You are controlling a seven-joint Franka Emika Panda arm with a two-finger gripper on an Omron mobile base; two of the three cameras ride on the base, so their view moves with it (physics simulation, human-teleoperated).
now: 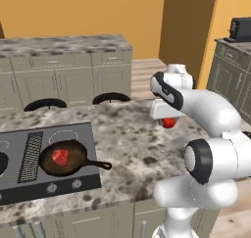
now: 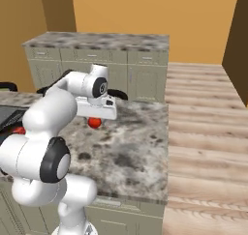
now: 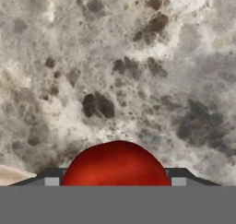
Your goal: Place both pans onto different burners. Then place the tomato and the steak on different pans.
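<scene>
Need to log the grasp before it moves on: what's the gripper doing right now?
Gripper: jaws spread wide around the tomato, one fingertip showing on each side of it; whether they grip it or merely straddle it cannot be told.

The white hand covers the top of the small glossy red tomato; the all-black pan is cut by the left edge.
</scene>
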